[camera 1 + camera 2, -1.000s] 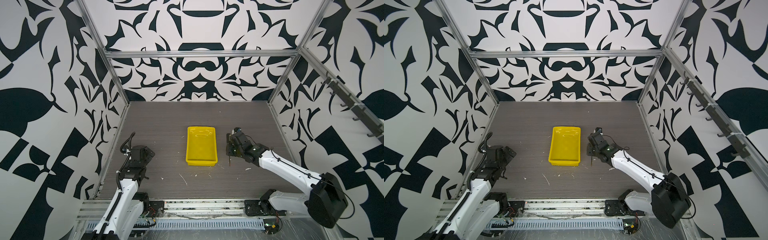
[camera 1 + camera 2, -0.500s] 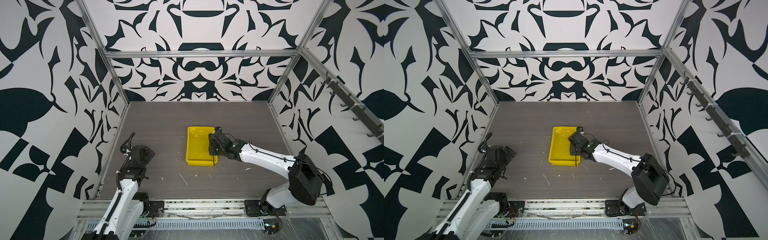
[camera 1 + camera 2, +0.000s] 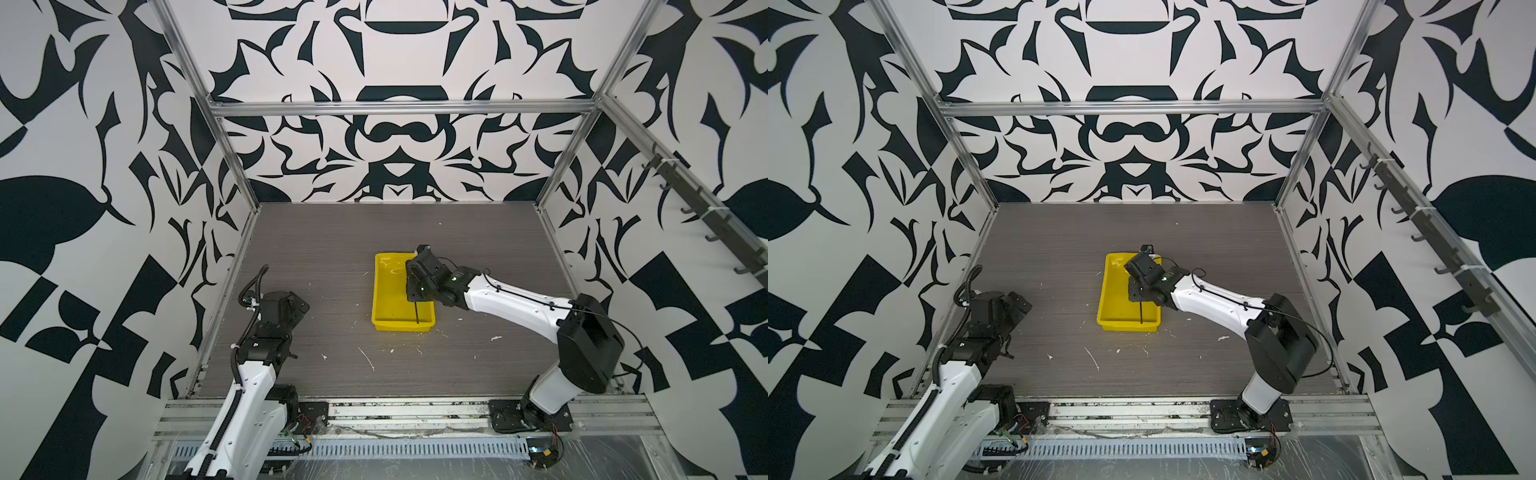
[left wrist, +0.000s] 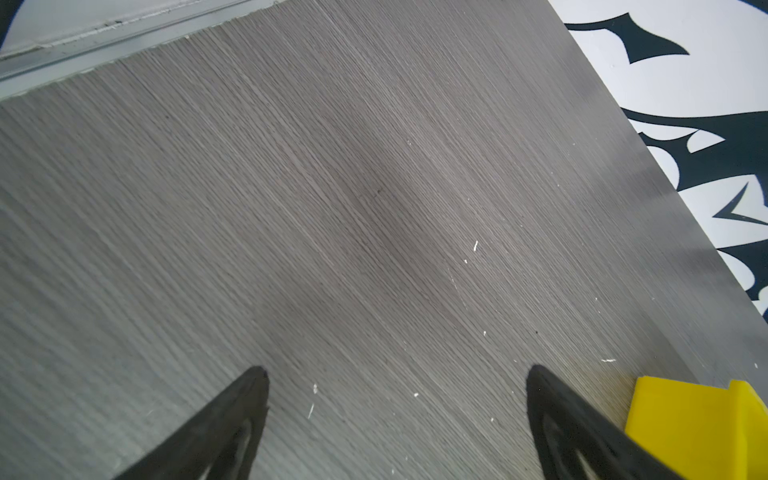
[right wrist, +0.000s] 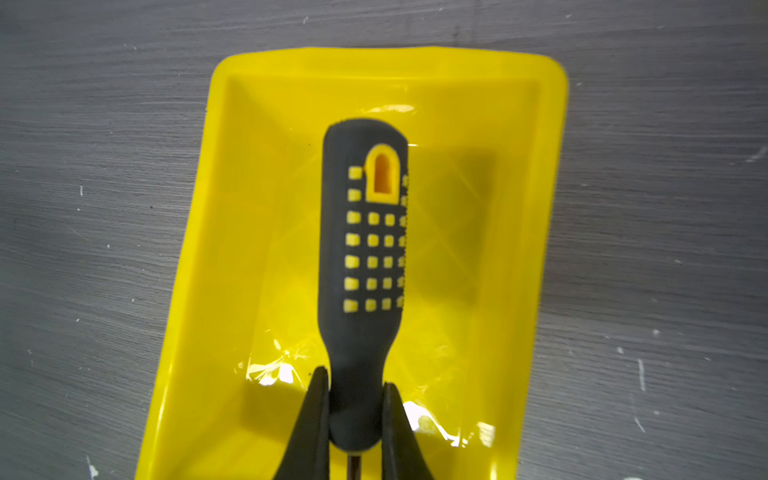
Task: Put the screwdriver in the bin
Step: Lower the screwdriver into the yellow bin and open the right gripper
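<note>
Grey table [image 3: 332, 257], patterned walls [image 3: 399, 158]. Over the bin [image 5: 540, 208] your right gripper [image 5: 354, 378] squeezes the screwdriver [image 5: 361, 249]; its shaft runs off the wrist view.

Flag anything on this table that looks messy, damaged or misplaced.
White flecks litter the table in front of the bin: debris or scratches, I cannot tell. Otherwise nothing odd; the right tool grips the screwdriver over the bin.

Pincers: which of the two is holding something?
The right pincer, above the bin, is shut on the screwdriver; the left pincer stands open and empty.
</note>
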Controlling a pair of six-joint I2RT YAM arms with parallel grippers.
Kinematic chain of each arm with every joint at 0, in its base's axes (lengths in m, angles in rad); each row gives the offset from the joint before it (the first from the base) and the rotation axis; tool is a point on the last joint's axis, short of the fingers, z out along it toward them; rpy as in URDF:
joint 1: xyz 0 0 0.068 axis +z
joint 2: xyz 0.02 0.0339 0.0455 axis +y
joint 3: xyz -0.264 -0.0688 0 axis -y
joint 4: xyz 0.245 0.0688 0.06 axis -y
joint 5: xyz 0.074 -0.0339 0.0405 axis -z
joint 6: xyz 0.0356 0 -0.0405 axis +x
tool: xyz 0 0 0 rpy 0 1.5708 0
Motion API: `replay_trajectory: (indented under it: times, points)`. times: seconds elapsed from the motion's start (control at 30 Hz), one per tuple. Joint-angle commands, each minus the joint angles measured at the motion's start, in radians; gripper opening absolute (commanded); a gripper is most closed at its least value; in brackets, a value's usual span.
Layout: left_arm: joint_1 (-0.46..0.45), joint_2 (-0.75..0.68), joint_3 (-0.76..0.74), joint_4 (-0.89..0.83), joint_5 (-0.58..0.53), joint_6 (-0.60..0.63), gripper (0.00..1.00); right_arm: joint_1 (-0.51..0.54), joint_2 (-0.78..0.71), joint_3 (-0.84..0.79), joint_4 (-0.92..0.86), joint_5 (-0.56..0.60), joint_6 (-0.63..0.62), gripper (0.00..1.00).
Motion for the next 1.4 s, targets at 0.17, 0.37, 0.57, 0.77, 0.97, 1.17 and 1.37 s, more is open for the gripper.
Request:
replay_trajectory:
  times: [0.17,0.37,0.57,0.77,0.97,1.17,1.37]
  points:
    - [0.005,0.013,0.005,-0.013,-0.002,-0.016,1.0,-0.001,0.143,0.182,-0.079,-0.104,-0.018,0.04]
    - [0.005,0.01,-0.005,0.006,-0.009,-0.022,1.0,0.0,0.193,0.222,-0.066,-0.176,0.005,0.06]
    - [0.005,0.031,0.011,-0.014,-0.007,-0.023,0.99,-0.005,0.212,0.213,-0.056,-0.198,0.009,0.09]
    - [0.005,0.031,0.011,-0.023,-0.021,-0.03,1.0,-0.011,0.233,0.233,-0.063,-0.22,0.007,0.1]
    - [0.005,0.034,0.011,-0.02,-0.016,-0.03,1.0,-0.015,0.228,0.227,-0.046,-0.204,0.004,0.11]
    - [0.005,0.034,0.006,-0.01,-0.017,-0.032,1.0,-0.061,0.251,0.278,-0.08,-0.222,-0.044,0.11]
    - [0.005,0.037,0.004,-0.003,-0.016,-0.032,1.0,-0.088,0.272,0.296,-0.091,-0.264,-0.069,0.1]
